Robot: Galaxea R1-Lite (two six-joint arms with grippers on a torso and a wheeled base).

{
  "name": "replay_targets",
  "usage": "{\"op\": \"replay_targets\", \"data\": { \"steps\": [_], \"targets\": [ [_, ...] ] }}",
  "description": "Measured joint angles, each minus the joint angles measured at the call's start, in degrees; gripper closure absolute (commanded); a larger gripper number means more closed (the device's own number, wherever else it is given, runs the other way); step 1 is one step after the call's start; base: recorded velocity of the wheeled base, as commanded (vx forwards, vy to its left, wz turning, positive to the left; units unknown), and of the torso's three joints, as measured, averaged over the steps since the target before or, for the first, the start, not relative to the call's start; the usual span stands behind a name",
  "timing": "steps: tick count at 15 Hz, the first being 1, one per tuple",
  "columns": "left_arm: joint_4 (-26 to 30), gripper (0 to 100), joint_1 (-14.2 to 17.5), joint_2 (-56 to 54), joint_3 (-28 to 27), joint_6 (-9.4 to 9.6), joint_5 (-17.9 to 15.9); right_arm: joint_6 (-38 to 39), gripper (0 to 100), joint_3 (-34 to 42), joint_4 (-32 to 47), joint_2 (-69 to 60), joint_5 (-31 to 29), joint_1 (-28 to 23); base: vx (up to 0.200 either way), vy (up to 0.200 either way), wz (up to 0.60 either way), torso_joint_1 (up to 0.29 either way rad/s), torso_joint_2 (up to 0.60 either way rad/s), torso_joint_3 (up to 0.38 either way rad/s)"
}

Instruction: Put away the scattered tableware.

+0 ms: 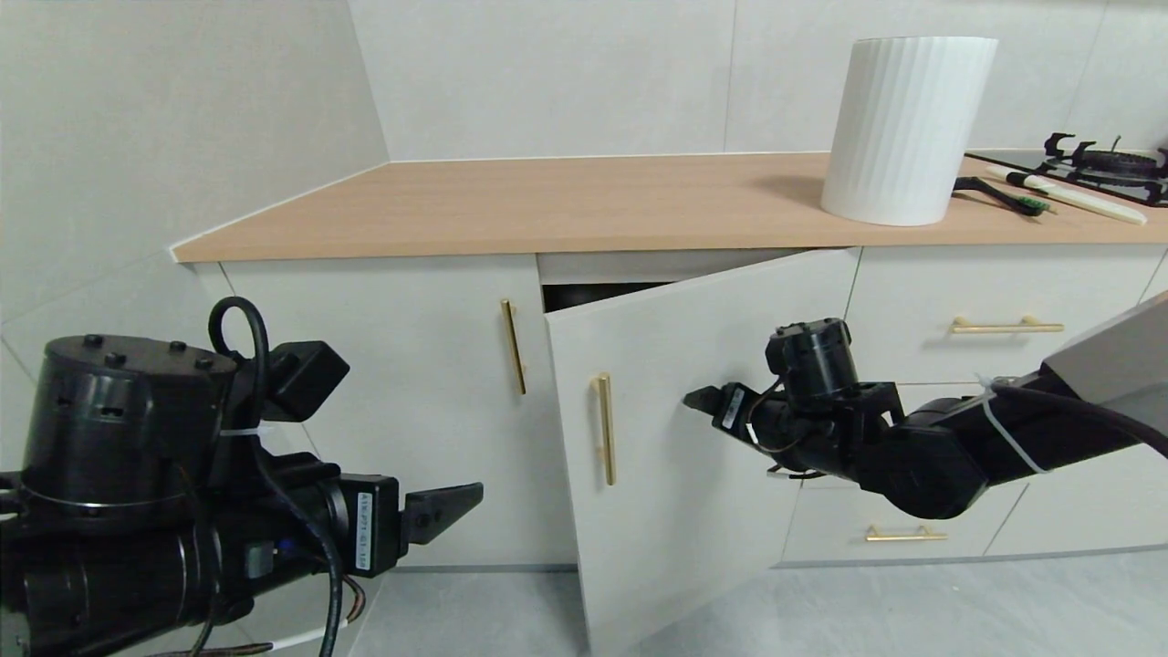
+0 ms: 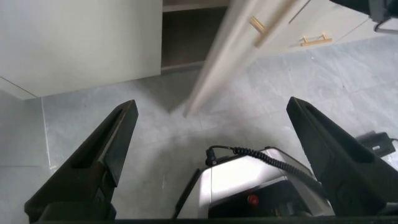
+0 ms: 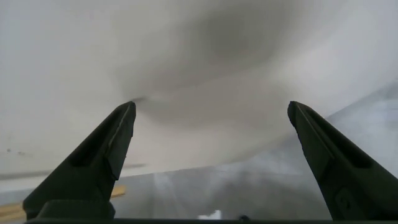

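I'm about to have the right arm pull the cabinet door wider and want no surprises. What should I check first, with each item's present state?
1. Cabinet door unlatched: ok, it stands ajar.
2. Right gripper open and empty: ok.
3. Right gripper on the door handle: not ok, it is beside it, before the door face.
4. Left gripper out of the door's swing: ok.
5. Utensils put away: not ok, they lie on the counter by the stove.

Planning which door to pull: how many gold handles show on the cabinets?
4: shut door handle, open door handle, upper drawer handle, lower drawer handle. The right arm may hide more.
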Motion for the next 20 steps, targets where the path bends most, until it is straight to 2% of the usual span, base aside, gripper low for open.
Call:
{"op": "replay_targets", "data": {
  "steps": [4, 7, 15, 20],
  "targets": [
    [-0.02, 0, -0.05, 0.26, 0.11, 0.00, 0.00, 5.12, 0, -3.75, 0.00, 1.97, -0.87, -0.17, 0.000, 0.000, 0.00, 0.000, 0.00, 0.000],
    [-0.02, 0, -0.05, 0.33, 0.11, 0.00, -0.02, 6.79, 0, -6.70, 0.02, 3.94, -4.21, -0.61, 0.000, 0.000, 0.00, 0.000, 0.00, 0.000],
    [-0.02, 0, -0.05, 0.35, 0.11, 0.00, -0.07, 9.36, 0, -14.64, 0.39, 10.00, -11.43, -4.34, 0.000, 0.000, 0.00, 0.000, 0.00, 0.000],
    [0.00, 0, -0.05, 0.63, 0.11, -0.04, -0.02, 9.47, 0, -16.58, 0.57, 12.29, -12.34, -5.77, 0.000, 0.000, 0.00, 0.000, 0.00, 0.000]
  ]
}}
